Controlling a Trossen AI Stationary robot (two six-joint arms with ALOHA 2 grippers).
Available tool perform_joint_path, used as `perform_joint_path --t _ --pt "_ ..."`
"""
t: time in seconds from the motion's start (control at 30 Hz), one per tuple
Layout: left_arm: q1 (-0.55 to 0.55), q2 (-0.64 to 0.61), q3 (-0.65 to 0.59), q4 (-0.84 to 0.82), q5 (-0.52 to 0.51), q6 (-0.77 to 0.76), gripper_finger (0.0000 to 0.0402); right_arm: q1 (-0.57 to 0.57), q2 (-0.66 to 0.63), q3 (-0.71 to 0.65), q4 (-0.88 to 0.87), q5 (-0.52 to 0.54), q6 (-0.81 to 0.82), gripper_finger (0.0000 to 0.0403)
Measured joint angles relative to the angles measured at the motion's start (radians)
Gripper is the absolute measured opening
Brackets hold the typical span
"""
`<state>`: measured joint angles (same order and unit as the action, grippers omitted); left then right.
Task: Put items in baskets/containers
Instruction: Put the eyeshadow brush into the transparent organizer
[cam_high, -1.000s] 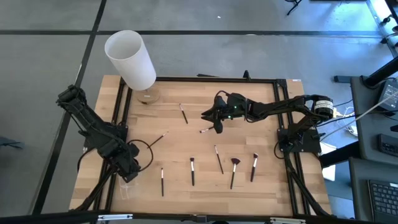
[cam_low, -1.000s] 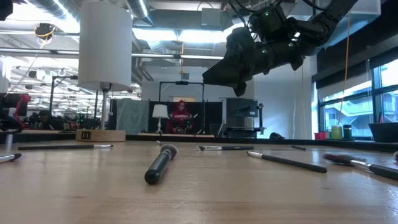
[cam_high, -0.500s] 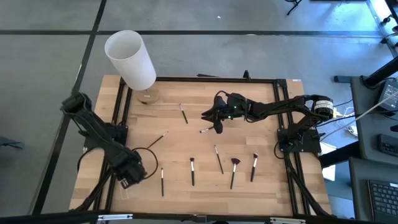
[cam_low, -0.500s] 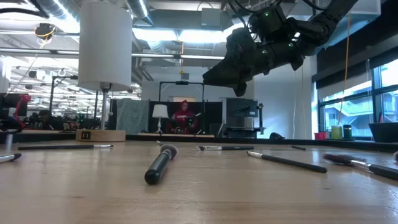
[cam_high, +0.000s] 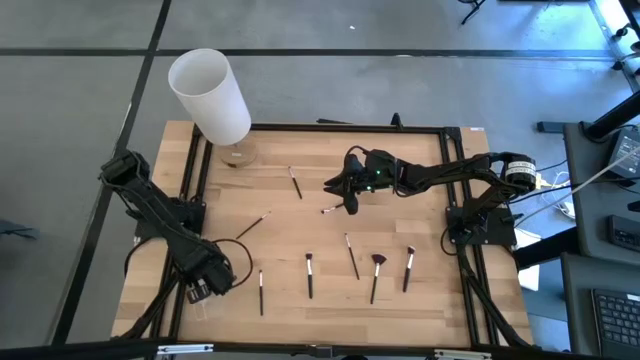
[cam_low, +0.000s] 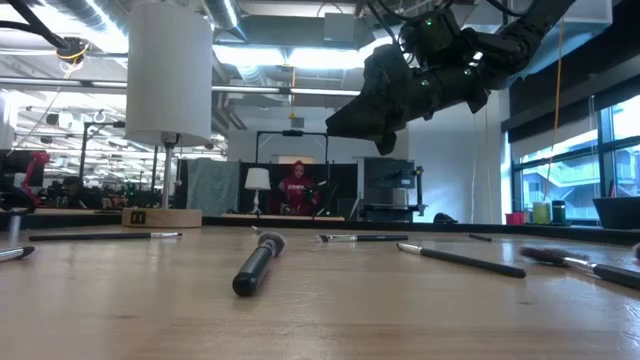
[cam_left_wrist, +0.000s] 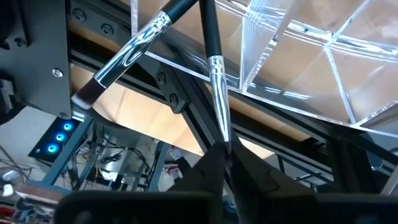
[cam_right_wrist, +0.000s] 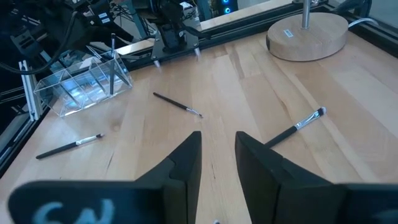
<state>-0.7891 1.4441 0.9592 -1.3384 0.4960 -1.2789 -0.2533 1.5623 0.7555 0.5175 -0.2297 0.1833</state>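
Observation:
Several thin makeup brushes lie flat on the wooden table, among them a fan-headed one (cam_high: 376, 275) and a short one (cam_high: 330, 209) under my right gripper (cam_high: 349, 203). That gripper hangs open and empty above the table's middle (cam_right_wrist: 217, 162). The clear container (cam_high: 205, 303) stands at the near left corner. My left gripper (cam_high: 198, 290) is right above it, shut on a black-handled brush (cam_left_wrist: 214, 62). A second brush (cam_left_wrist: 124, 56) leans in the container with its tuft sticking out. My left gripper pinches the thin tapered end of the brush's silver ferrule (cam_left_wrist: 225, 140) between its two fingertips. The fingers lie along the brush, pointing down at the container. The very tip is hidden between them. The black handle runs away from the fingers into the clear container (cam_left_wrist: 298, 56).
A tall white cylinder lamp (cam_high: 210, 95) stands on a round wooden base (cam_high: 238, 155) at the far left. A black metal frame (cam_high: 195, 190) runs around the table's edges. In the low view a thick brush (cam_low: 258, 265) lies close by, and a person sits far behind.
My left gripper has moved a little toward the table's near edge, closer over the container. My right gripper has kept still.

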Motion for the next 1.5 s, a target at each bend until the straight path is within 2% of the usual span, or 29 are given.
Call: perform_joint_path --t 0.2,0.4,0.53,0.73,1.07,1.3,1.5 --pt "0.0 0.0 0.0 0.0 0.015 0.059 0.0007 0.0 0.0 0.0 0.0 0.0 0.0 0.0097" --pt "0.0 -0.009 0.009 -0.008 0.106 0.141 0.0003 0.0 0.0 0.0 0.001 0.0 0.0 0.0097" --pt "0.0 -0.026 0.051 -0.061 0.104 0.172 0.0007 0.0 0.0 0.0 0.001 0.0 -0.001 0.0097" --pt "0.0 -0.05 0.086 -0.091 0.022 0.247 0.0006 0.0 0.0 0.0 0.002 0.0 -0.001 0.0097" --pt "0.0 -0.05 0.086 -0.138 -0.008 0.507 0.0011 0.0 0.0 0.0 0.002 0.0 -0.001 0.0097" --pt "0.0 -0.05 0.086 -0.236 -0.025 0.535 0.0003 0.0 0.0 0.0 0.002 0.0 -0.001 0.0097" --pt "0.005 -0.05 0.086 -0.232 -0.174 0.568 0.0009 0.0 0.0 0.0 0.002 0.0 -0.001 0.0097"
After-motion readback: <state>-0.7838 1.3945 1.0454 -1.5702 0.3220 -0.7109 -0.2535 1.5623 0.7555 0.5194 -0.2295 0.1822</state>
